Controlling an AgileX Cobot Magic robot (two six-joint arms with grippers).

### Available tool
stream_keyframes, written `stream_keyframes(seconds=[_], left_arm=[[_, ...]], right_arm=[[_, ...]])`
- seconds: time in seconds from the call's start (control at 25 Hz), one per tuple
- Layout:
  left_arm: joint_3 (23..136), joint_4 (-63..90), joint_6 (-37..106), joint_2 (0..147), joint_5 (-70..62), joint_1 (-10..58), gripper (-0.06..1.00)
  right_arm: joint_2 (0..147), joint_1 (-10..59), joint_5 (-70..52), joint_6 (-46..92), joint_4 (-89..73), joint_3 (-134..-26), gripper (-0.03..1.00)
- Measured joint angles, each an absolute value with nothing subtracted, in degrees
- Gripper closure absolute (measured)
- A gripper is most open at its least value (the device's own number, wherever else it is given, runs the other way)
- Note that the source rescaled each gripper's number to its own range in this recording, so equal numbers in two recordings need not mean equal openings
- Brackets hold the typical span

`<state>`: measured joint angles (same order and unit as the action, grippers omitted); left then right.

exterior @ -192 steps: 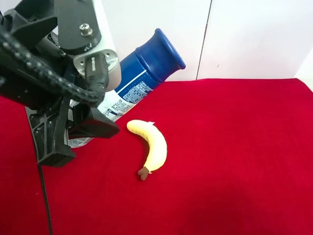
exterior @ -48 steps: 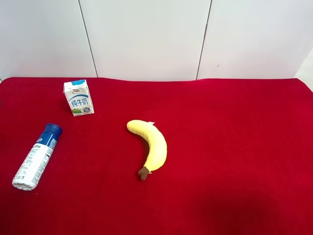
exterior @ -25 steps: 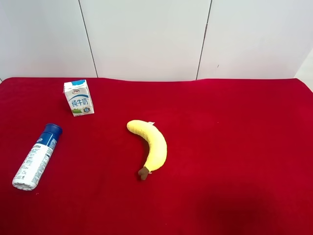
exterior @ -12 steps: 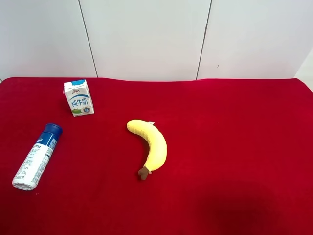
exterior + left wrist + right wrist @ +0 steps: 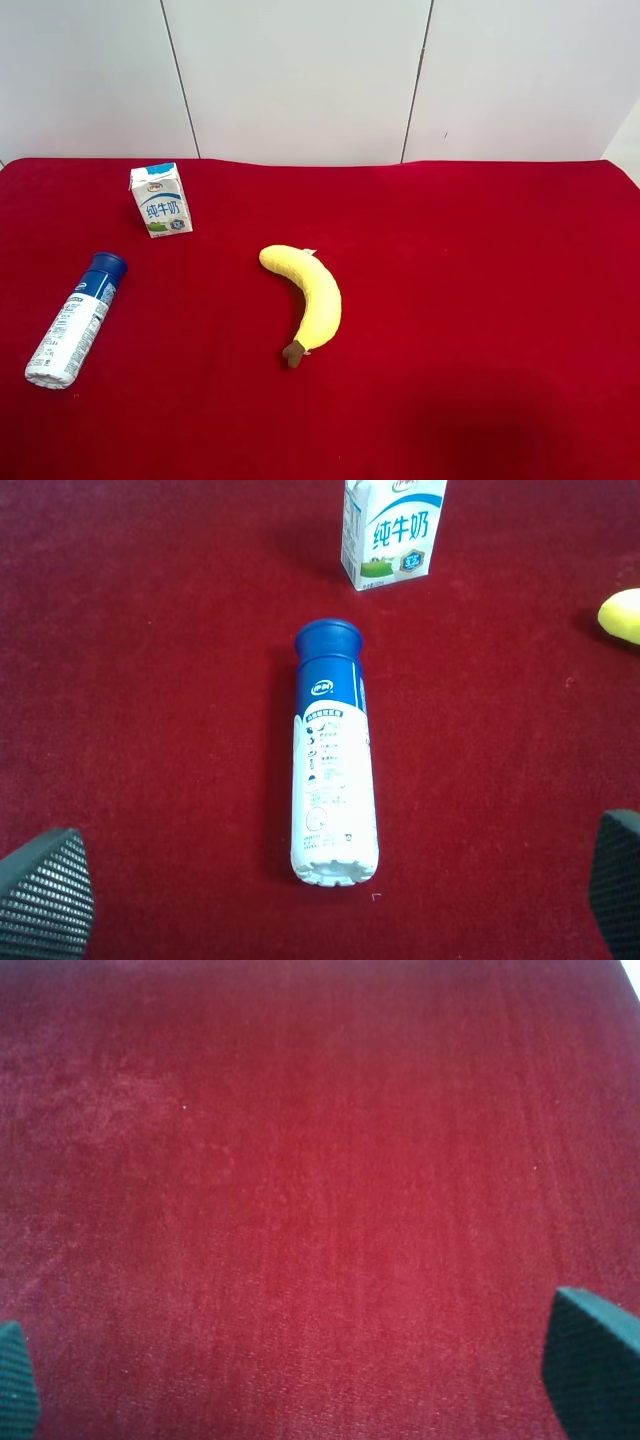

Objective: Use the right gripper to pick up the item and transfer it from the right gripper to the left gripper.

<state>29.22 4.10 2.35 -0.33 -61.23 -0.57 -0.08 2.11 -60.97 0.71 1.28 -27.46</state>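
Note:
The item, a white bottle (image 5: 70, 333) with a blue label and dark-blue cap, lies on its side on the red cloth at the exterior high view's left. It also shows in the left wrist view (image 5: 332, 775), lying loose between the wide-apart fingertips (image 5: 45, 892). My left gripper (image 5: 330, 895) is open and empty above it. My right gripper (image 5: 300, 1375) is open and empty over bare red cloth; only its two fingertips (image 5: 590, 1355) show. Neither arm shows in the exterior high view.
A small white-and-blue milk carton (image 5: 160, 199) stands upright behind the bottle, also in the left wrist view (image 5: 392, 530). A yellow banana (image 5: 308, 298) lies near the cloth's middle. A white panelled wall (image 5: 320, 80) runs along the back edge.
Several seconds ago a gripper held the bottle up close to the camera. Now the bottle lies on the cloth and both arms are out of the exterior view. Nothing moved in the last two seconds.

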Motion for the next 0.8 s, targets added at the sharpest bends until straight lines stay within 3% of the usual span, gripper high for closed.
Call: stream_keyframes(seconds=[0.8], left_arm=[[29.2, 4.2, 2.2, -0.3, -61.2, -0.6, -0.06]], right_arm=[[-0.1, 2.1, -61.0, 0.7, 1.3, -27.5, -0.03]])
